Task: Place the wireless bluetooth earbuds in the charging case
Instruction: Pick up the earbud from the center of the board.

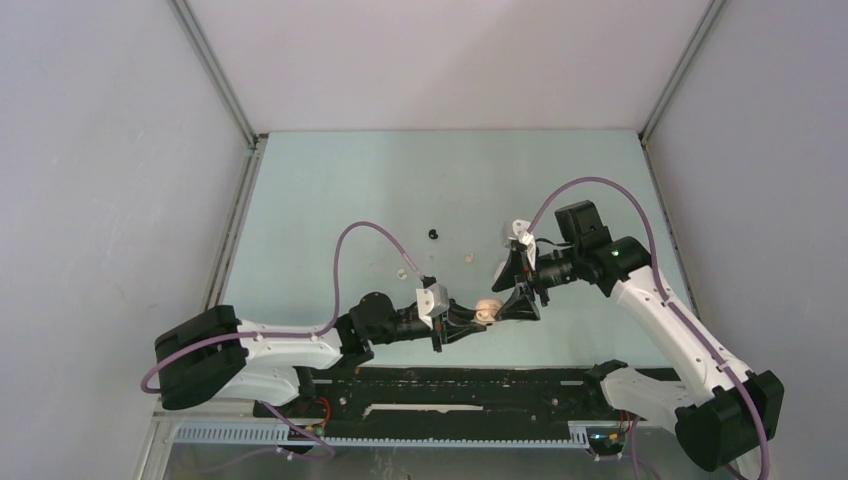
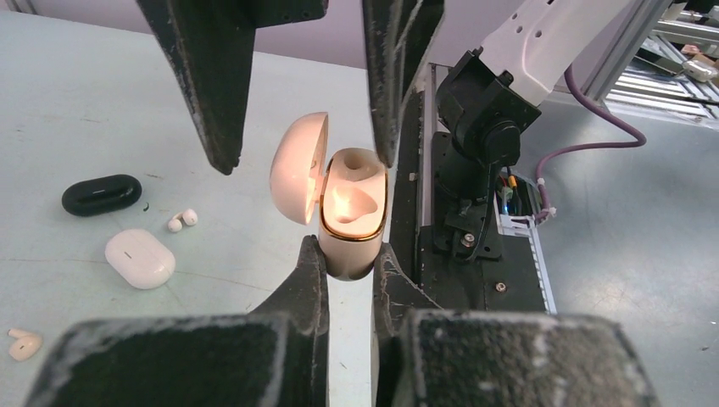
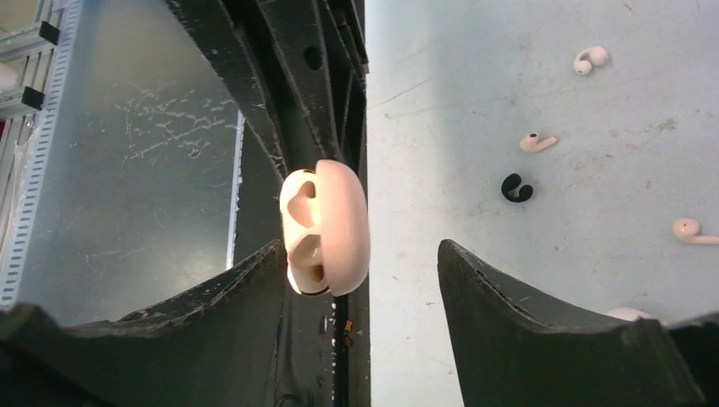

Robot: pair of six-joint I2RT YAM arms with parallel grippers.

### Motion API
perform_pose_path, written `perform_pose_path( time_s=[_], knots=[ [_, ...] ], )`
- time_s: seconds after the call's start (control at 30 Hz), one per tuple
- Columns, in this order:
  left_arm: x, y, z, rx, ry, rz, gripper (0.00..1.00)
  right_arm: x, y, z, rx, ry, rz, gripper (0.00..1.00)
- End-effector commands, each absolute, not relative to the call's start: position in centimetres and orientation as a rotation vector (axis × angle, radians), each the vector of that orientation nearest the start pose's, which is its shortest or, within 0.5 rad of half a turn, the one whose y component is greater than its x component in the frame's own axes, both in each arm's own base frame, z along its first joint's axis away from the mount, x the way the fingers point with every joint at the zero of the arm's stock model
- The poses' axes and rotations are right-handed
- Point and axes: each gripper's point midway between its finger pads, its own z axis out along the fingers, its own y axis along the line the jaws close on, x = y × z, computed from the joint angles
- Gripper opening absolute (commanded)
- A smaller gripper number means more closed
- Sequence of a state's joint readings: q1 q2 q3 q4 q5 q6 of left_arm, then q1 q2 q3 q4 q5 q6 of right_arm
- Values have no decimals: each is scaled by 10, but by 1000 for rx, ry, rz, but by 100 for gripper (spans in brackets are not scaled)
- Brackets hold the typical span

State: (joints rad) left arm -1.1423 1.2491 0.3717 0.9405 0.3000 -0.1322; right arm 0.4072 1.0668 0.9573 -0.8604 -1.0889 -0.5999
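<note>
My left gripper [image 2: 348, 254] is shut on the base of a cream charging case [image 2: 353, 222] with a gold rim, held off the table near its front edge. The case lid [image 2: 298, 168] stands open and the wells that show look hollow. My right gripper [image 3: 360, 246] is open and empty, its fingers [image 3: 526, 322] on either side of the case [image 3: 326, 229] without touching it. In the top view the two grippers meet at the case [image 1: 487, 310]. Loose earbuds lie on the table: a black one [image 3: 515, 188], pale pink ones [image 3: 538, 142] [image 3: 691, 229] and a cream one [image 3: 591, 58].
A black case [image 2: 102, 194] and a white case [image 2: 140, 258] lie shut on the table, with a white earbud pair [image 2: 181, 220] between them and a cream bud [image 2: 24, 343] nearer. The black base rail [image 1: 450, 385] runs along the front edge. White walls enclose the table.
</note>
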Motion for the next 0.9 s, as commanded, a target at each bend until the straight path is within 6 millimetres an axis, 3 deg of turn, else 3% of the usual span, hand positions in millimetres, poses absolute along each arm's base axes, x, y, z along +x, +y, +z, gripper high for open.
perform_pose_path(
  time_s=[0.0, 0.2, 0.33, 0.43, 0.67, 0.87],
  knots=[
    [106, -375, 205, 1005, 1234, -1251, 0, 150, 222, 212, -1381, 1716, 1231, 68],
    [108, -374, 203, 996, 1246, -1242, 0, 150, 222, 219, -1363, 1688, 1253, 68],
    [116, -373, 199, 971, 1286, -1199, 0, 131, 216, 241, -1404, 1572, 1317, 70],
    [121, -369, 197, 947, 1311, -1173, 0, 132, 212, 253, -1366, 1544, 1329, 70],
    [129, -360, 200, 899, 1360, -1124, 0, 127, 207, 257, -1363, 1529, 1346, 70],
    [136, -343, 204, 857, 1374, -1053, 0, 108, 200, 257, -1457, 1459, 1324, 65]
  ],
)
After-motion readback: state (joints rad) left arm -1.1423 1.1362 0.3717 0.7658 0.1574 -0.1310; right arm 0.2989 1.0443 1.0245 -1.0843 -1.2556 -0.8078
